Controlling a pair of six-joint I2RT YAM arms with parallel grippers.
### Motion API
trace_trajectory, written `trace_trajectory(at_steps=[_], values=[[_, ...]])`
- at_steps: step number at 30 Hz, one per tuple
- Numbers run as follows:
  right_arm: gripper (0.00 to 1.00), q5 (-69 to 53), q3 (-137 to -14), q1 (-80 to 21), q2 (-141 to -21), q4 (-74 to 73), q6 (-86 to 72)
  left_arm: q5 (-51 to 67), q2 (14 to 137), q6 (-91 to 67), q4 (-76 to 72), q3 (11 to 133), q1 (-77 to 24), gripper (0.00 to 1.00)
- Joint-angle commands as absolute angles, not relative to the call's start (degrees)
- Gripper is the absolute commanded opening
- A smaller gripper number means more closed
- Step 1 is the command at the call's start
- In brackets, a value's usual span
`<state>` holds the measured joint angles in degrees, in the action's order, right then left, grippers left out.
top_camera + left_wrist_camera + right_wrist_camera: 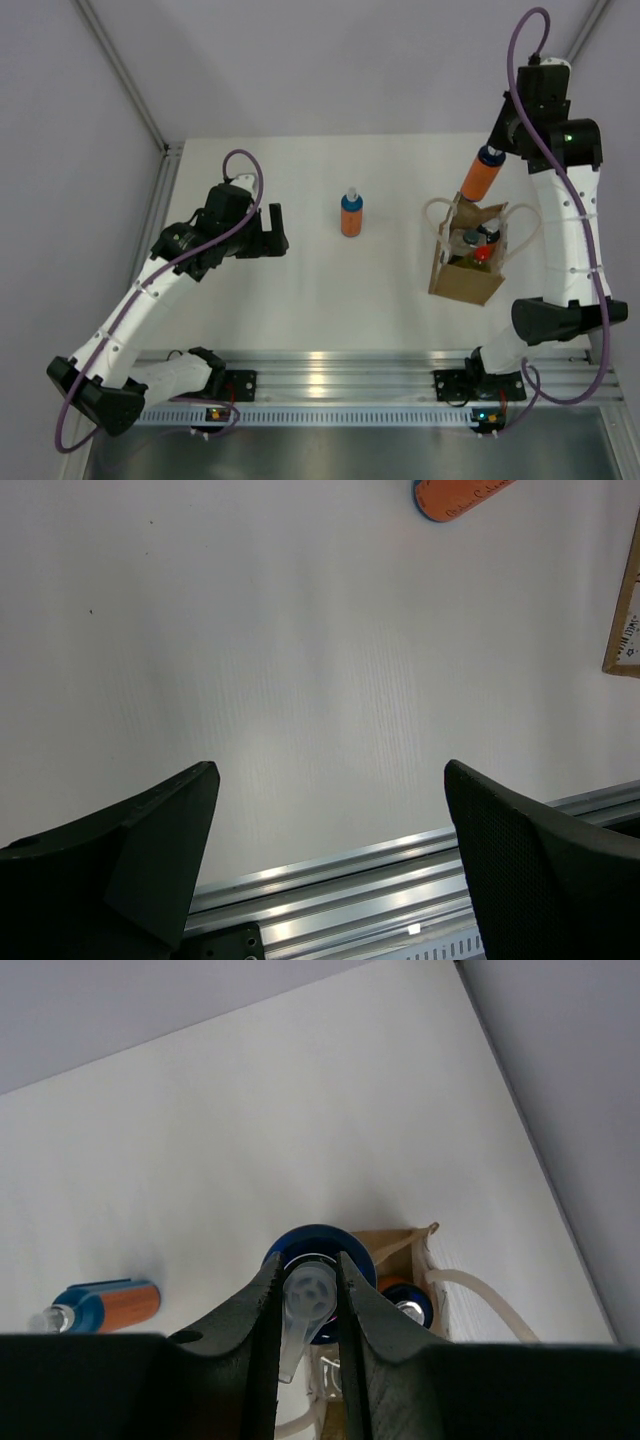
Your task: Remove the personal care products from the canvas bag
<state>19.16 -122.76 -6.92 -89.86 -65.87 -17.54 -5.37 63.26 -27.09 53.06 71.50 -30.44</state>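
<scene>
Pinching an orange bottle [477,180] by its blue-capped top, the right hand [308,1282] holds it tilted over the bag [462,282], lower end near the far rim. The bag stands on the right side of the bench [300,300], with a red-capped bottle [483,254] and a dark-capped bottle [467,239] showing inside. A second orange bottle [351,216] stands upright mid-bench, well apart from the bag. The left hand [272,232] is spread and empty above the bench, left of that bottle.
</scene>
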Motion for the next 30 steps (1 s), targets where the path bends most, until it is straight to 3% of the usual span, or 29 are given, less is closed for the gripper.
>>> trace_trajectory(at_steps=[1, 18, 30], values=[[0.00, 17.93, -129.10, -9.49, -91.31, -63.63, -15.47, -5.27, 62.14, -27.51, 50.89, 72.25, -30.59, 0.98], [0.00, 16.79, -132.72, -21.44, -100.10, -56.69, -13.89, -6.24, 60.82, -27.68, 50.98, 71.81, -30.50, 0.98], [0.00, 14.50, -110.84, -28.03, -97.38, -38.94, -15.12, -7.03, 60.12, -28.21, 50.98, 71.02, -30.50, 0.98]])
